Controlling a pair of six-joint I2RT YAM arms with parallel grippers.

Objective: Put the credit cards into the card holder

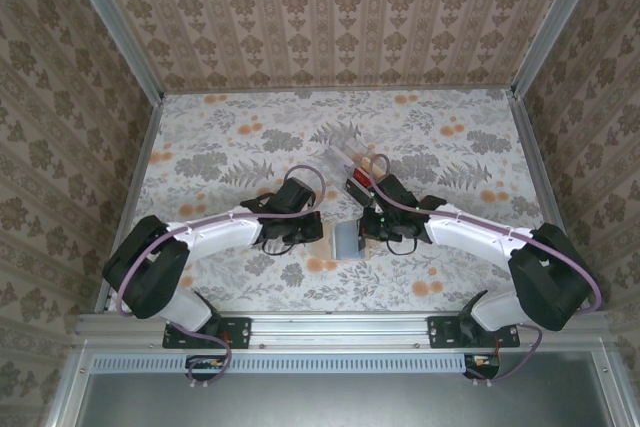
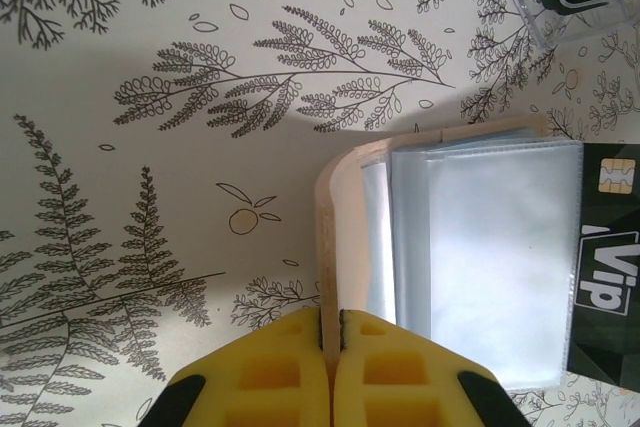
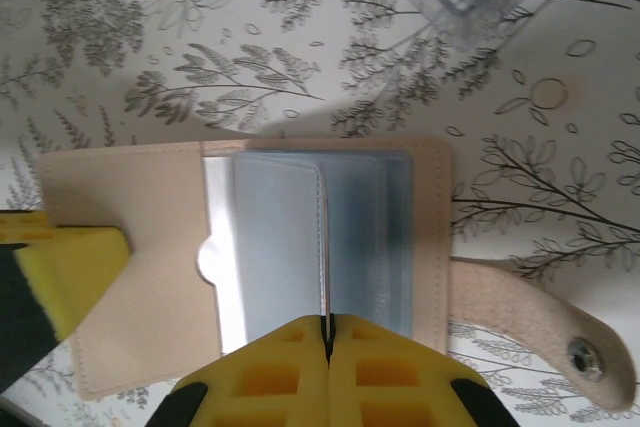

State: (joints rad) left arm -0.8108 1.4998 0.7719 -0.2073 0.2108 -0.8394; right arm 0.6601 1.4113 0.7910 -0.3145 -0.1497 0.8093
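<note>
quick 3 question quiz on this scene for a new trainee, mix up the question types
1. True or false: the card holder lies shut with its snap fastened.
2. What is the left gripper shut on? A the clear tray; B the card holder's tan cover; C a red card.
3. Fill in: the dark card next to the clear sleeves reads "___".
Key: 1 false, it lies open and the strap with the snap hangs loose; 2 B; 3 Vip.
</note>
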